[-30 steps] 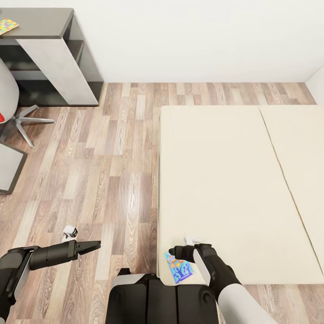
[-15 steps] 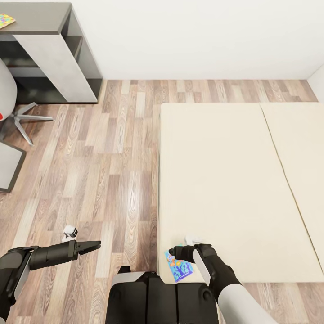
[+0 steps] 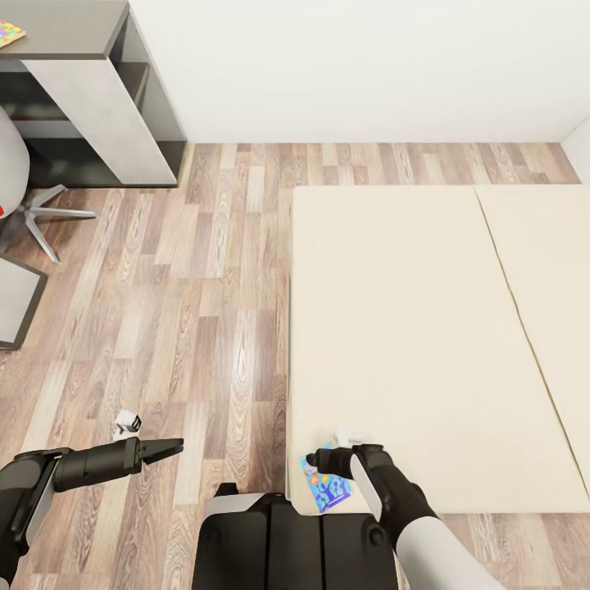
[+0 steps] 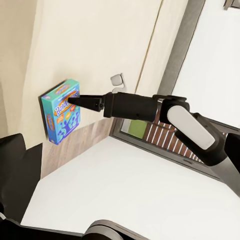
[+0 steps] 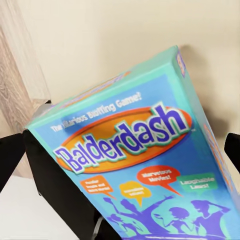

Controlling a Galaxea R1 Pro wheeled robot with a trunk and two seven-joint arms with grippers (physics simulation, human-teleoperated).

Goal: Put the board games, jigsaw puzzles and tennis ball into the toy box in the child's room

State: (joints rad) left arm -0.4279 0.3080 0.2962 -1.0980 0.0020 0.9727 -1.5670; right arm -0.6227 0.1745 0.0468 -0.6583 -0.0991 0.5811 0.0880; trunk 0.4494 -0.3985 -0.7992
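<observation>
Board game (image 3: 326, 489) (same bed (image 3: 410, 344) corner) under open right gripper (image 3: 315, 461), unmoved.

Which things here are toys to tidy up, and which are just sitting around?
For the job: board game at the right gripper; jigsaw puzzle on the table; bed.
Just there: chair; wood floor; left gripper, holding nothing.

Head looks steeply down; both wrist views share board game (image 5: 135, 155).
</observation>
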